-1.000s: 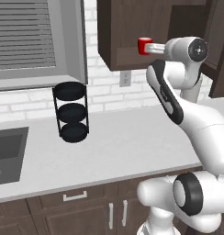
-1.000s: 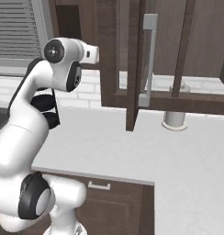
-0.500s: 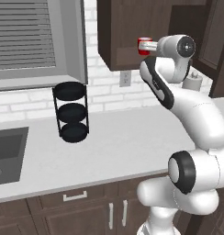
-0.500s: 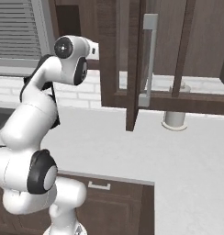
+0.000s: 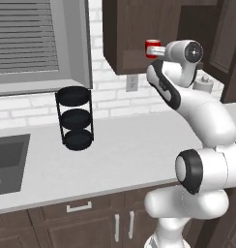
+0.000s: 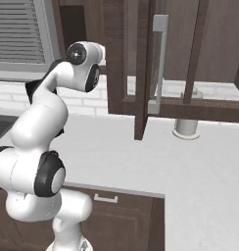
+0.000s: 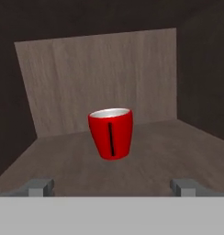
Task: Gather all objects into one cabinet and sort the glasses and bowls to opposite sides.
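Note:
A small red mug stands upright on the wooden shelf floor of a dark-wood cabinet compartment, with its handle edge toward me. My gripper is open, and its two fingertips sit wide apart on either side, short of the mug and not touching it. In the left base view the arm reaches up and left to the same red mug at the cabinet's edge. The glass-paned door with a grey bar handle hangs open to the right of my hand.
A black three-tier rack stands on the grey counter, and a sink is at the far left. A grey canister sits on the counter under the open cabinet. The open door's edge juts out toward the arm.
The hand has pushed a little further toward the cabinet and the red mug, and the arm has straightened. The mug has not moved and the jaws stay wide.

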